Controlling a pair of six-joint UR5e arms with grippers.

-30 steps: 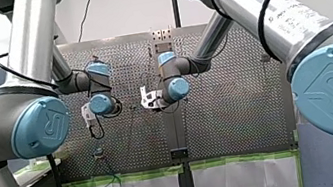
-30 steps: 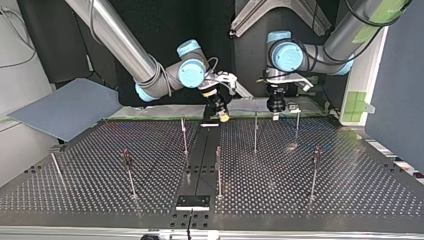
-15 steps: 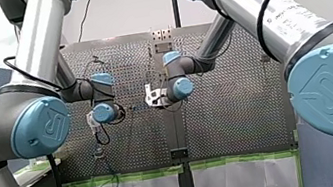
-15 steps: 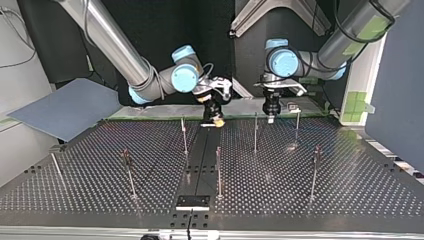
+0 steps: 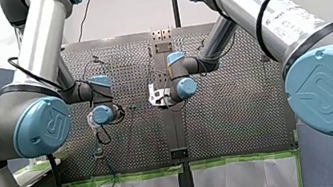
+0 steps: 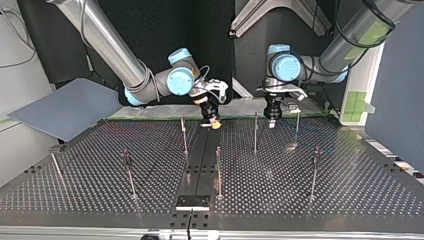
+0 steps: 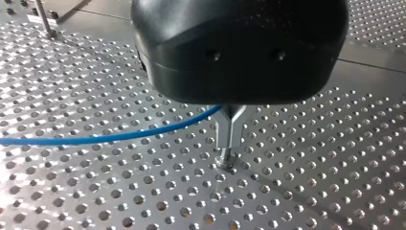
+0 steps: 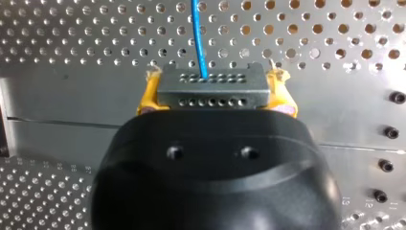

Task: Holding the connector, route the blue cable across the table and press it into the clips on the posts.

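Between right tool [image 8: 213, 82]'s yellow pads [image 8: 148, 97] | grey hole-dotted connector [image 8: 210, 90], pinched | thin blue cable [image 8: 197, 33] leaves it

perforated table [image 6: 350, 200] | thin posts [image 6: 218, 170] upright on it | black plate [image 6: 192, 202], centre strip [image 6: 200, 155]

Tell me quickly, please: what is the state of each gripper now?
Left gripper: closed on the thin blue cable.
Right gripper: closed, holding the grey perforated metal connector between its yellow pads.
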